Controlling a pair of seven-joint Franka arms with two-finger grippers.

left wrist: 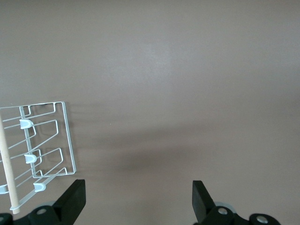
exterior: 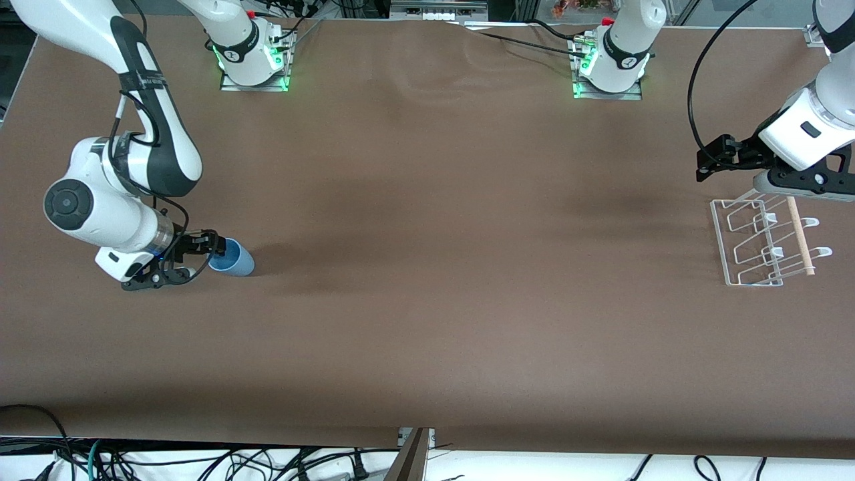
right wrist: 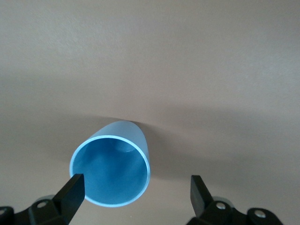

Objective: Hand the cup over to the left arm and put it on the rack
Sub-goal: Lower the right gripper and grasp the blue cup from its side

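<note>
A plain light-blue cup (exterior: 232, 258), brighter blue inside, stands upright on the plain matte brown worktop (exterior: 427, 267), alongside a white wire rack (exterior: 755, 244) with a pale wooden dowel (exterior: 800, 236), while both white arms carry black fingers (right wrist: 72, 193).
</note>
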